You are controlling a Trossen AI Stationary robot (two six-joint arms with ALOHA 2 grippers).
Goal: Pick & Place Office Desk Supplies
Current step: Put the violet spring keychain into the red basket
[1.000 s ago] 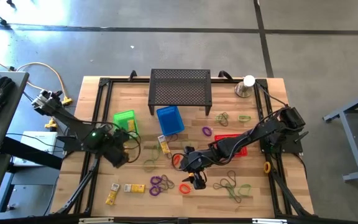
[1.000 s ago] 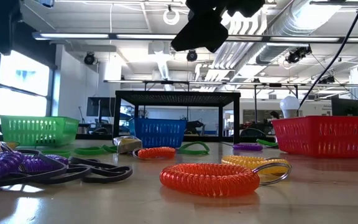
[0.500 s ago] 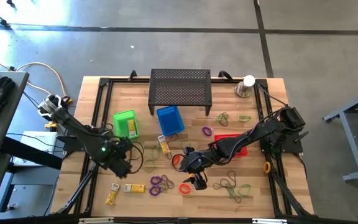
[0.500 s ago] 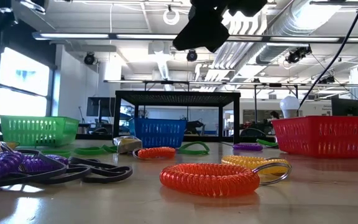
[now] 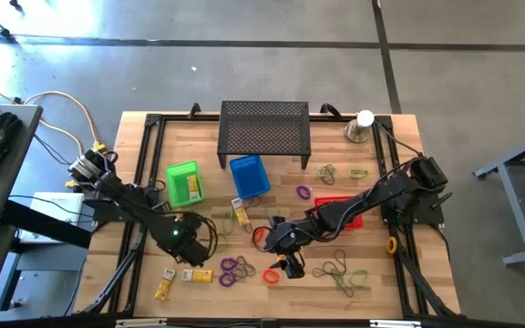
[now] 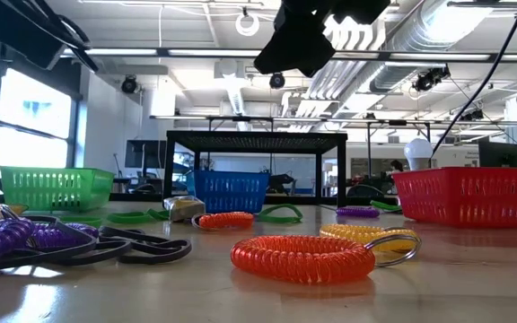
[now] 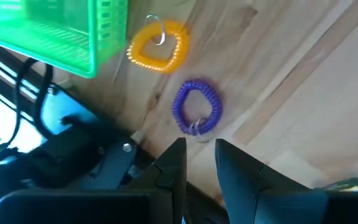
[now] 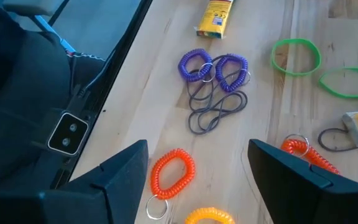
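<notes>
High view: the left tool (image 5: 187,248) hangs over the near-left part of the bench (image 5: 144,155). Its fingers stand narrowly apart with nothing between them. In the left wrist view a purple coil loop (image 7: 197,107) lies just ahead of the fingertips (image 7: 178,149), a yellow coil loop (image 7: 158,47) a little farther ahead, and beyond that the green basket (image 7: 55,31). The gap looks slim for a springy coil, so closing off-centre could pinch one strand and flick the loop away, or snag its metal ring.

Further right, the right tool (image 5: 289,263) hovers with fingers spread wide and empty. An orange coil loop (image 8: 173,172) lies on the bench directly below and between them; a pair of purple coils (image 8: 213,66) tangled with dark bands lies ahead, well apart. Coming down crooked, one finger could land on the coil and push it aside, or drag the neighbouring yellow coil (image 8: 207,216) along.
</notes>
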